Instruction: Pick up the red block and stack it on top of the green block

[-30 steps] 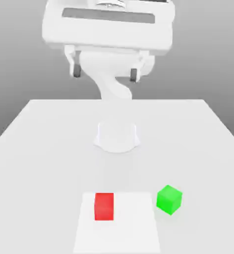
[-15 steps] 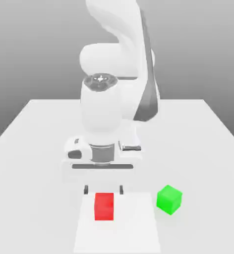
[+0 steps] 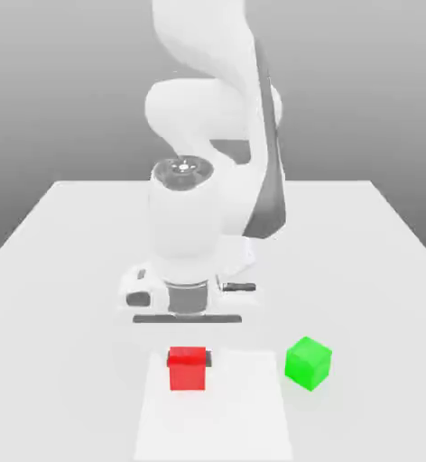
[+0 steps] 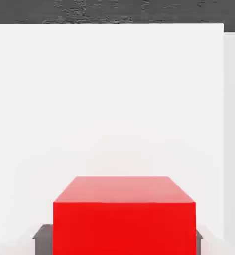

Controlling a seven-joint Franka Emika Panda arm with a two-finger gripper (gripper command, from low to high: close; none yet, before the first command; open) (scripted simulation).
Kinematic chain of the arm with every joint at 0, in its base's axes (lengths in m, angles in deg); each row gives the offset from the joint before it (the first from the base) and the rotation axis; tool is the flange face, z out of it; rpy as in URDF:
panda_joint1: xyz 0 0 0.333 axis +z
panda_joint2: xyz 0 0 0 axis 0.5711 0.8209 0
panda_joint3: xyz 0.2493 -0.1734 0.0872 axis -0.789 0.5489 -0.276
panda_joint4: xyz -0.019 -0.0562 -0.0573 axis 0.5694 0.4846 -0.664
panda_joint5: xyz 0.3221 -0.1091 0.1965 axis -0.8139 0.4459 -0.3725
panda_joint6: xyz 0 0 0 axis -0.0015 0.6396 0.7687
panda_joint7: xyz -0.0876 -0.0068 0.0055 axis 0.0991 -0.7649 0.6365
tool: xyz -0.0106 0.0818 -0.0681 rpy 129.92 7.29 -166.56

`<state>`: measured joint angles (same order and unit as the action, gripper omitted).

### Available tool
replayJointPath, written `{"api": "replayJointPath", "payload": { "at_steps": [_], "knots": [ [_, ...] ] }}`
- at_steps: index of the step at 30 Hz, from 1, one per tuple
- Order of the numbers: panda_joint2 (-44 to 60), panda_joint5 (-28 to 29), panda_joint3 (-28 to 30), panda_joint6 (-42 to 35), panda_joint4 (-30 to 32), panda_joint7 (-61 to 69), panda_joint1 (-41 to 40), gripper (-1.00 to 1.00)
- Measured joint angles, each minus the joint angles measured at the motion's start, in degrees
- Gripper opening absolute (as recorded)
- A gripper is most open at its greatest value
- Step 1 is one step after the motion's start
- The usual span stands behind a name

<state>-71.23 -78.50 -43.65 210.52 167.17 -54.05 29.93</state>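
Now, red cube (image 3: 188, 372) clamped between the pincer's (image 3: 189, 359) fingers, at the white sheet's (image 3: 217, 424) far edge, near its corner on the exterior view's left, green cube (image 3: 308, 364) just beside the sheet's opposite side, resting on the desk (image 3: 370, 298).

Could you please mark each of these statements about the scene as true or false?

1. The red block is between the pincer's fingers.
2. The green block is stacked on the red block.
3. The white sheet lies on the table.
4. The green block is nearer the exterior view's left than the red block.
1. The red block is between the pincer's fingers: true; the red block has a finger of the pincer on either side.
2. The green block is stacked on the red block: false; the green block sits apart on the table.
3. The white sheet lies on the table: true, the white sheet does.
4. The green block is nearer the exterior view's left: false, it is farther right.
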Motion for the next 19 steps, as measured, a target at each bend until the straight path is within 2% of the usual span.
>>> {"api": "replayJointPath", "payload": {
  "at_steps": [9, 16, 17, 19],
  "knots": [
    [-10.4, -3.2, -10.6, -8.0, 2.3, 0.5, 15.9, -1.0],
    [0.6, 3.1, -10.9, 2.5, 2.0, -4.2, 16.6, -1.0],
    [1.9, 3.9, -10.6, 3.8, 1.9, -4.8, 16.8, 1.0],
    [1.9, 3.9, -10.6, 3.8, 1.9, -4.8, 16.8, 1.0]
  ]
}}
